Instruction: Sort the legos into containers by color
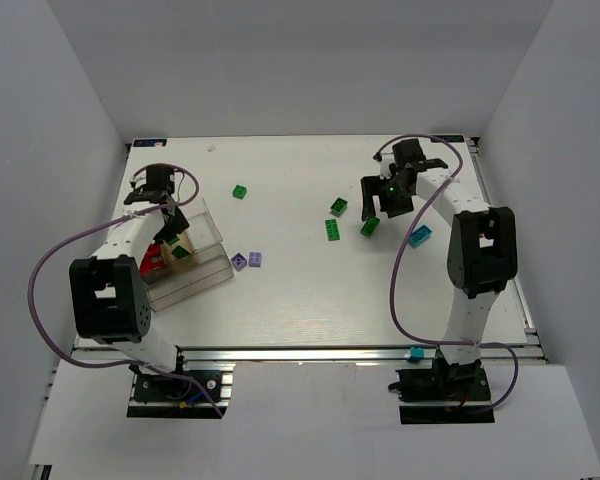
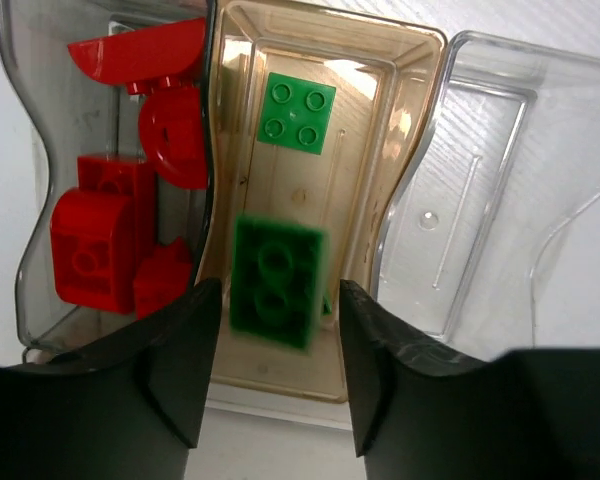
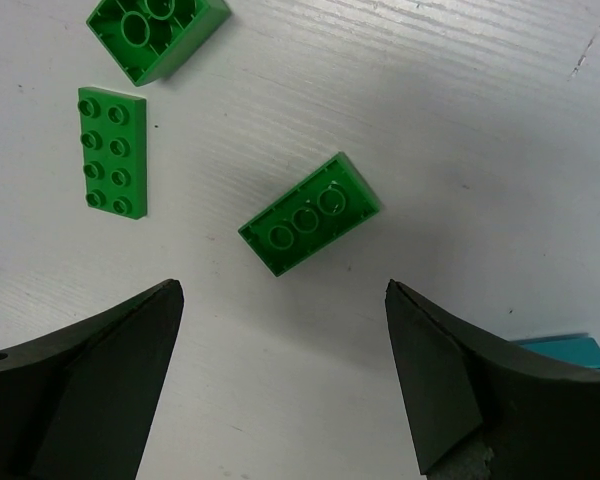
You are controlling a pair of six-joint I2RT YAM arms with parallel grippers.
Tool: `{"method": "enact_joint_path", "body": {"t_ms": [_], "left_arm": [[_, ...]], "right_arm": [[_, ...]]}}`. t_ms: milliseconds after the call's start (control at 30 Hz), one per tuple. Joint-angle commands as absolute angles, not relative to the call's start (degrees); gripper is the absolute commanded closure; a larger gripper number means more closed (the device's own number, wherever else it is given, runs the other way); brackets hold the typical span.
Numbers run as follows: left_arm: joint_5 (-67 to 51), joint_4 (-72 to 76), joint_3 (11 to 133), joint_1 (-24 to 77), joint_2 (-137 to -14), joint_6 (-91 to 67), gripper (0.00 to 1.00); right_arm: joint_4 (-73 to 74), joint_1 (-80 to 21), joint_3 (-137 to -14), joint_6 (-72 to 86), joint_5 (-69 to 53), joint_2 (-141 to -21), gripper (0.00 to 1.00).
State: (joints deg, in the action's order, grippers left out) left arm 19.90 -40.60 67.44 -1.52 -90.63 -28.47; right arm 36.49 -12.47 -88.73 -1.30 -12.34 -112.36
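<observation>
My left gripper hangs open over the tan middle compartment of the clear container. A blurred green lego sits between its fingers with a gap on each side. A square green lego lies deeper in that compartment. Several red legos fill the left compartment; the right one holds nothing. My right gripper stands wide open above the table, just short of an upside-down green lego.
Near the right gripper lie a flat green plate, another green brick and a teal brick. One green brick lies alone mid-table. Two purple bricks sit beside the container. A teal brick rests by the right arm's base.
</observation>
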Motion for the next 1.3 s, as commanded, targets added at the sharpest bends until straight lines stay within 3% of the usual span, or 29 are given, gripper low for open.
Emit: {"method": "enact_joint_path", "body": {"t_ms": [0, 100, 200, 500, 733, 933, 1133, 1167, 1233, 1267], "left_arm": [[18.63, -37.97, 68.20, -2.11, -90.97, -27.51, 0.38], [18.46, -38.32, 68.55, -2.11, -90.71, -27.33, 0.24], [18.02, -38.76, 68.91, -2.11, -89.04, -27.33, 0.19], [12.14, -40.69, 69.08, -1.59, -77.45, -29.18, 0.17], [7.22, -42.10, 66.01, -1.06, -67.16, -31.73, 0.16], [4.40, -41.49, 62.93, -1.05, -58.81, -34.01, 0.15], [2.20, -40.87, 60.91, -1.05, -54.06, -34.01, 0.15], [1.85, -40.78, 60.73, -1.05, -53.70, -34.01, 0.14], [1.76, -40.52, 60.21, -1.05, -52.48, -33.93, 0.14], [1.67, -40.34, 60.03, -1.05, -52.21, -33.93, 0.14]], "right_arm": [[37.53, -13.09, -90.97, -0.44, -10.90, -113.29, 0.13], [37.70, -13.44, -90.79, 1.49, -9.06, -113.73, 0.12], [37.70, -14.06, -90.18, 3.60, -7.30, -114.78, 0.11], [36.39, -16.70, -91.31, 10.46, -1.59, -119.00, 0.12], [36.13, -19.25, -91.15, 11.51, 5.36, -120.94, 0.22], [35.33, -19.34, -89.83, 11.52, 5.54, -121.55, 0.44], [34.19, -18.98, -90.44, 7.75, 5.36, -119.45, 0.77], [33.32, -19.07, -90.44, 6.86, 4.75, -119.01, 0.89], [32.35, -19.25, -89.65, 4.76, 2.12, -117.43, 1.00], [31.56, -19.34, -88.95, 2.14, 1.15, -115.51, 1.00]]}}
